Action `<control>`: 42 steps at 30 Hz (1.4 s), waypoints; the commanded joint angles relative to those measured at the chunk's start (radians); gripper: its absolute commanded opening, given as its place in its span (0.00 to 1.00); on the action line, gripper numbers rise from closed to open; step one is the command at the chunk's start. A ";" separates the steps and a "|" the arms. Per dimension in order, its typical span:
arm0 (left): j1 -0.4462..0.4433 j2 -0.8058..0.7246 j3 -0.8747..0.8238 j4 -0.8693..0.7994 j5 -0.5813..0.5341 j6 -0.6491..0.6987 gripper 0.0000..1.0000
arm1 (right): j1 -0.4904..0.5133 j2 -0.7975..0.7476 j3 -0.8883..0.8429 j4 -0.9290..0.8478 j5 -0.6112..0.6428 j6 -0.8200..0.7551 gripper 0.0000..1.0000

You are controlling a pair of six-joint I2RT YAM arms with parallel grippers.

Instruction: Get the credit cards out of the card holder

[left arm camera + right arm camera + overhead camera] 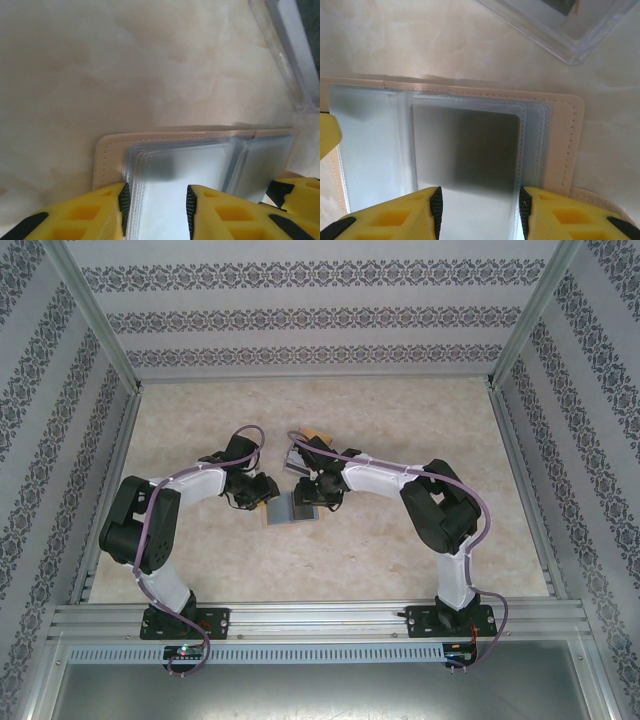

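Left gripper (155, 212) | over card holder (210, 160) (tan-edged) | clear box (292, 60) nearby

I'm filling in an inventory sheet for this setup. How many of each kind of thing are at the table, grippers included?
grippers: 2, the left gripper and the right gripper
card holder: 1, lying open
clear plastic case: 1
Total: 4
The cards in the holder's sleeves are too blurred to count.

Both arms elbowed inward, left gripper (155, 202) and right gripper (480, 202) close together, pointing down, jaws partly apart.
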 commanded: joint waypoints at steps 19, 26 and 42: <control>-0.019 0.012 0.024 -0.032 -0.029 0.010 0.33 | -0.062 -0.037 -0.038 0.041 -0.074 0.026 0.48; -0.019 0.018 0.025 -0.037 -0.033 0.015 0.32 | -0.064 -0.040 -0.041 0.020 -0.031 0.012 0.48; -0.019 0.023 0.026 -0.037 -0.029 0.022 0.29 | -0.070 -0.100 -0.065 0.017 0.016 -0.020 0.47</control>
